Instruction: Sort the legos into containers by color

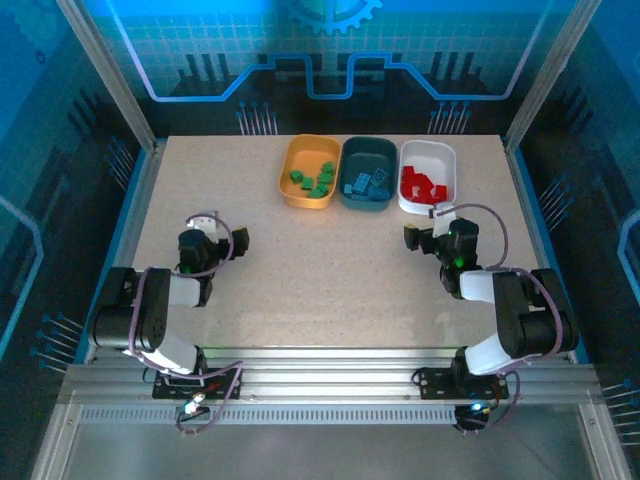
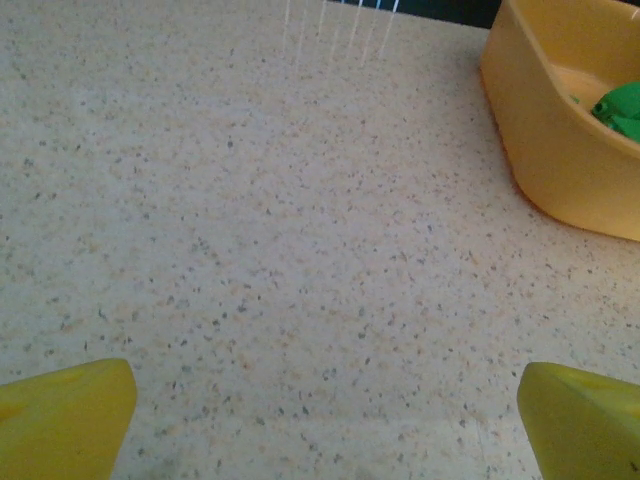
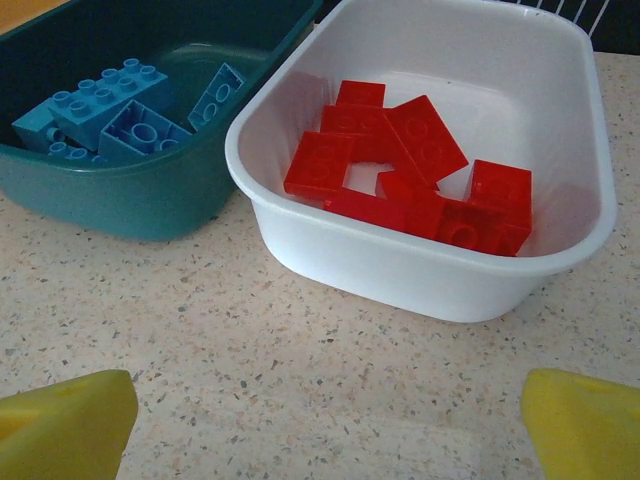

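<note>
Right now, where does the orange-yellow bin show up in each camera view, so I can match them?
Top external: the orange-yellow bin is leftmost in the row of three at the far side of the table.
Left wrist: upper right corner, with green legos inside.
Right wrist: a sliver at the top left corner, beyond the dark teal bin.
Shared landmark: the dark teal bin, its immediate neighbour.

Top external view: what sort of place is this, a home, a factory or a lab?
Most likely a purpose-built robot test cell rather than a home: a speckled table enclosed by an aluminium frame, blue circuit-pattern wall panels behind it, and extruded rails along the near edge.
</note>
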